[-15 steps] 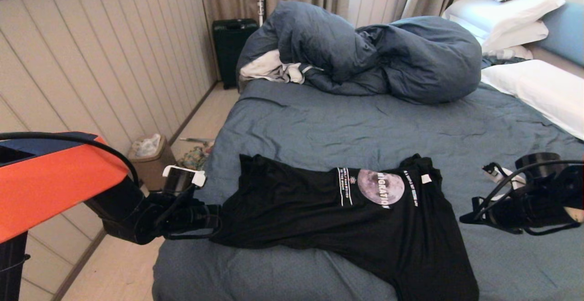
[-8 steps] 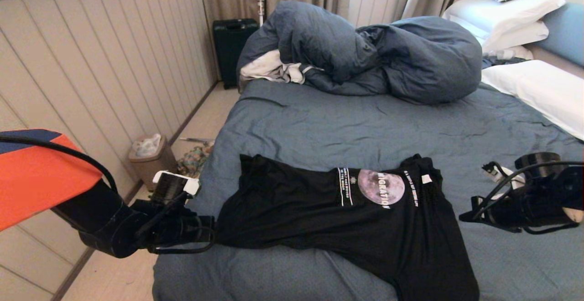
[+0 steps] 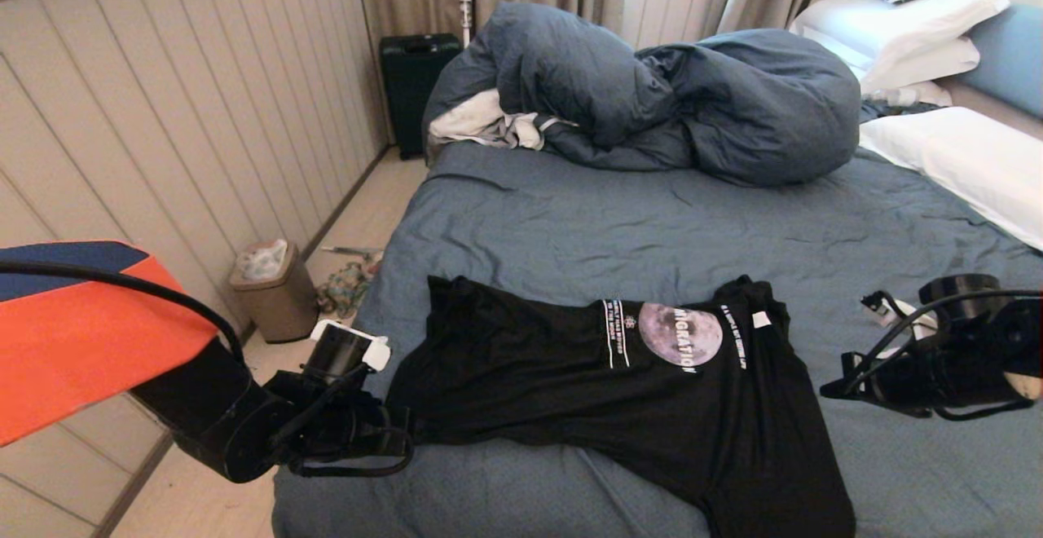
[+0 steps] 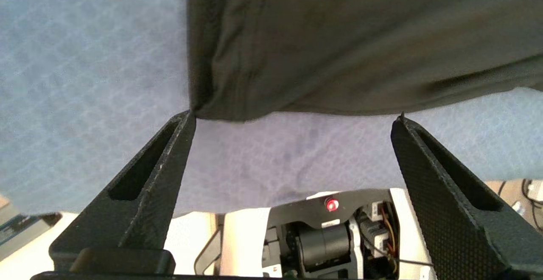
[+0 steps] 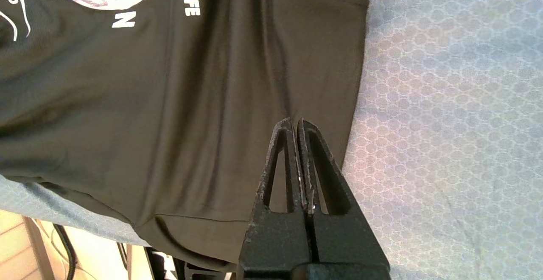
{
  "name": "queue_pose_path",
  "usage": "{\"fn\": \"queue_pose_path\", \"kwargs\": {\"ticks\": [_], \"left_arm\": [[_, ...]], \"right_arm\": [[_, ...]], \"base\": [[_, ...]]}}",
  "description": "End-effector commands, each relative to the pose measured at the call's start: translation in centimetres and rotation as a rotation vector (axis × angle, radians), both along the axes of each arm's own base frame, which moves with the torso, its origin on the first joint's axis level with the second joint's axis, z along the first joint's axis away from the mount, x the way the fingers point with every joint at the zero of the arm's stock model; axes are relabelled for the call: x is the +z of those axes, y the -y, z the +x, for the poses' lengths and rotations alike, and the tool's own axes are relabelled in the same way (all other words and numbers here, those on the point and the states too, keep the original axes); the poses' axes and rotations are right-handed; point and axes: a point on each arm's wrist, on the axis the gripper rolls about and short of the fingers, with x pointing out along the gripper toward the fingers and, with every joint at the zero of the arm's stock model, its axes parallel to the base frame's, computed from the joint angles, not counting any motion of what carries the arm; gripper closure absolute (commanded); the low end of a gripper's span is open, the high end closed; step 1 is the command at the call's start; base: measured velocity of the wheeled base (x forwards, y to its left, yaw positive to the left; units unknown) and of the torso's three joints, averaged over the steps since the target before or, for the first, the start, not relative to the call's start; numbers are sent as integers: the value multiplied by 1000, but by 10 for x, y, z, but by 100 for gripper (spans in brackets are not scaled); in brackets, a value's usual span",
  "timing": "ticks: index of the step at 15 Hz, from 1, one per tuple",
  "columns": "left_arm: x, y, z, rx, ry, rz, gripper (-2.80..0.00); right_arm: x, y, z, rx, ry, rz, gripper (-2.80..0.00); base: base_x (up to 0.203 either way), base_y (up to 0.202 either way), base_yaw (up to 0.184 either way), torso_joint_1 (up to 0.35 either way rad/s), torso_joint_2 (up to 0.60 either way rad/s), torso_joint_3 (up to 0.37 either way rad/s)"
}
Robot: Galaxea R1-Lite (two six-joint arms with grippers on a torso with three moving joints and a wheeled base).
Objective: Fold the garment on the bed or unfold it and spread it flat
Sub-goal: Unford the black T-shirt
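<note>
The garment (image 3: 619, 399), a black T-shirt with a grey moon print, lies spread across the near part of the bed (image 3: 619, 228), its neck toward the right. My left gripper (image 3: 399, 440) sits low at the shirt's hem corner by the bed's left edge. In the left wrist view the left gripper (image 4: 295, 118) stands wide open with only sheet between its fingers, and the garment's (image 4: 339, 38) edge lies just past the tips. My right gripper (image 3: 831, 387) hovers at the shirt's right side. In the right wrist view it (image 5: 295, 121) is shut and empty over the garment's (image 5: 127, 102) border.
A bulky slate-blue duvet (image 3: 652, 98) with a white-grey cloth (image 3: 481, 122) is heaped at the far side, white pillows (image 3: 961, 155) at the right. Beside the bed's left edge are a waste bin (image 3: 273, 293), a dark suitcase (image 3: 415, 81) and the panelled wall.
My left gripper has opened wider and shifted along the bed's left edge toward the near side, beside the hem corner. The garment and the right arm have kept still.
</note>
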Motion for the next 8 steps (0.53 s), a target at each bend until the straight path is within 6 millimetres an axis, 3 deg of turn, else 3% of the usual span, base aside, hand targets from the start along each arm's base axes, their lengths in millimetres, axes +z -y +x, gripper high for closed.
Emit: {"fn": "queue_pose_path", "kwargs": {"ticks": [1,8], "left_arm": [[-7,2,4,3,-11,6,-280],[-16,6,12,15,-19,13,-280]], "right_arm": [[-2,0,1,2,-4,2,0],[-2,0,1,2,-5,3,0]], "base": [[0,0,0,0,0,0],[0,0,0,0,0,0]]}}
